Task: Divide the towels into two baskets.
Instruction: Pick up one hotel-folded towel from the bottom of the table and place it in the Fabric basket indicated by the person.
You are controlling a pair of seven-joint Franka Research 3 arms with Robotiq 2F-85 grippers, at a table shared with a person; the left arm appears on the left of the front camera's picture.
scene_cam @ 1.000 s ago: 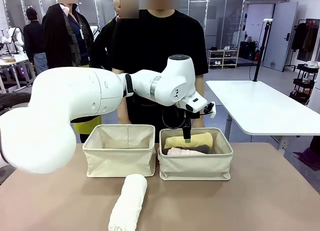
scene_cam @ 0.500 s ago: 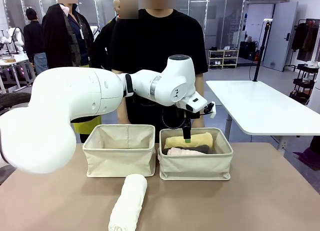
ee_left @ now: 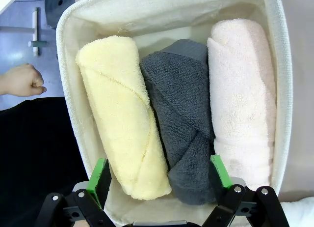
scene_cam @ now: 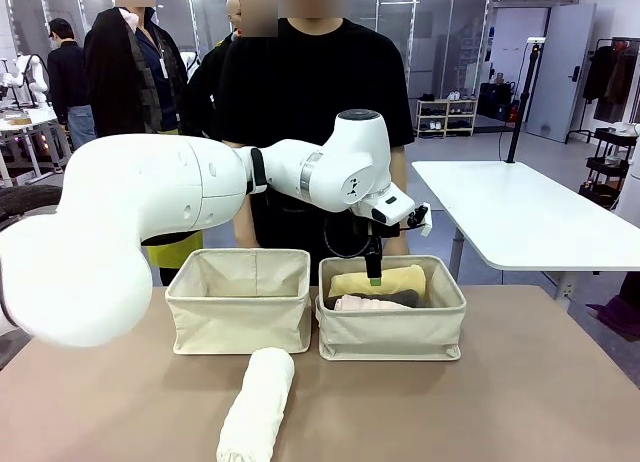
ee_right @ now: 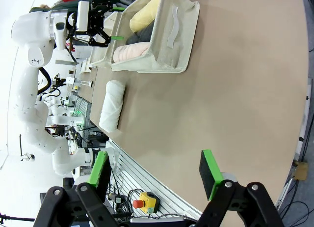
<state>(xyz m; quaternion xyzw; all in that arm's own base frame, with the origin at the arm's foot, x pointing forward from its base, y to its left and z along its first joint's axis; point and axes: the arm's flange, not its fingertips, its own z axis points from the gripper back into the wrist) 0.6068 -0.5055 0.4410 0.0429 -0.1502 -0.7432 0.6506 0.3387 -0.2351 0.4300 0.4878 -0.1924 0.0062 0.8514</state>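
Front view: the left jaws hang spread and empty over the right-hand cream canvas basket [scene_cam: 392, 334], crowded with three rolls, its twin basket [scene_cam: 240, 322] empty, a white terry towel roll [scene_cam: 257, 400] lying on the tan counter [scene_cam: 520, 402]; left wrist view: they straddle the pale yellow terry roll [ee_left: 120, 109] and dark grey roll [ee_left: 181, 114] together, the cream-pink roll [ee_left: 240, 99] alongside, so a pinch may drag two or unfurl one. Right wrist view: the right jaws gape, holding nothing, over the counter.

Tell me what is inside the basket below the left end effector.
Three rolled towels side by side in the basket: pale yellow towel, dark grey towel, cream-pink towel. They cover most of its floor, so anything beneath them is hidden.
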